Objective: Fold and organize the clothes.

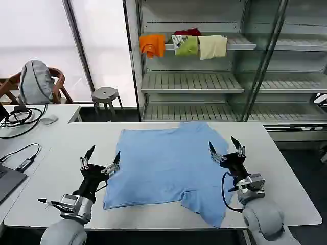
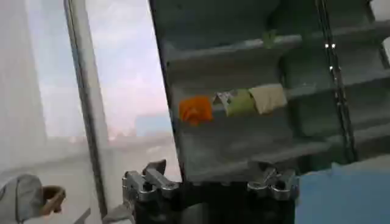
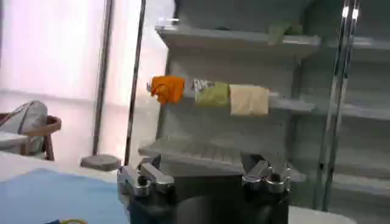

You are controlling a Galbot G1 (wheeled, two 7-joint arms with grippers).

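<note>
Left gripper (image 1: 102,158): fingers spread, empty, at the left edge of the light sky-blue cotton T-shirt (image 1: 166,166), spread flat on the white table (image 1: 61,153). Soft, limp, light; best pinched at edge or sleeve. Right gripper (image 1: 225,146): spread, empty, over the right side. Wrist views add shelved orange folded garment (image 2: 195,109).

1. Looks like a robotics lab or test room.
2. White table (image 1: 286,168) with trailing cables (image 1: 20,118).
3. Metal shelving unit (image 1: 204,81) holding folded garments (image 1: 184,45).
4. Stool (image 1: 106,95) beside frosted windows (image 1: 36,35).

Bare table (image 1: 66,153) flanks T-shirt (image 1: 163,163); cables (image 1: 20,118) far left.
</note>
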